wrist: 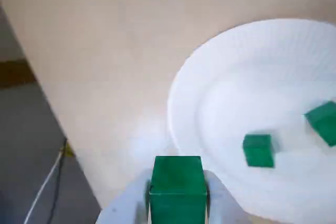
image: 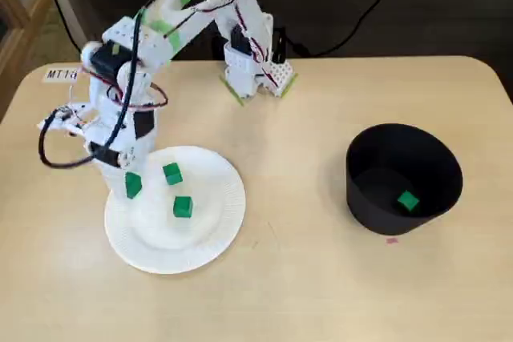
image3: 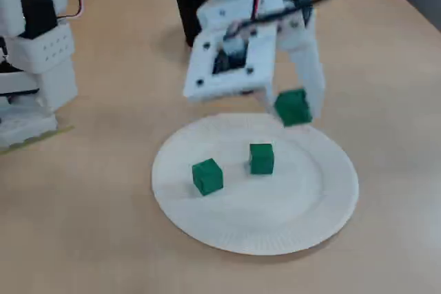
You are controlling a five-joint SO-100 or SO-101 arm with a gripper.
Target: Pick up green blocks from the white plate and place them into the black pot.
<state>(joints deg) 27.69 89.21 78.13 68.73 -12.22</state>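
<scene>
My gripper (image: 131,185) (wrist: 177,192) (image3: 293,109) is shut on a green block (image: 133,186) (wrist: 177,186) (image3: 293,107), held just above the left edge of the white plate (image: 212,222) (wrist: 231,66) (image3: 227,228) as a fixed view shows it. Two more green blocks lie on the plate, one (image: 171,173) (wrist: 323,121) (image3: 261,158) nearer the arm and one (image: 183,207) (wrist: 258,150) (image3: 207,175) toward the middle. The black pot (image: 365,186) (image3: 187,1) stands far to the right in a fixed view, with a green block (image: 408,200) inside it.
The arm's white base (image: 255,70) (image3: 31,67) is fixed at the table's back edge. A dark cable loops off the arm at the left (image: 50,158). A white label (image: 60,74) lies near the table's back-left corner. The table edge (wrist: 52,124) runs some way from the plate.
</scene>
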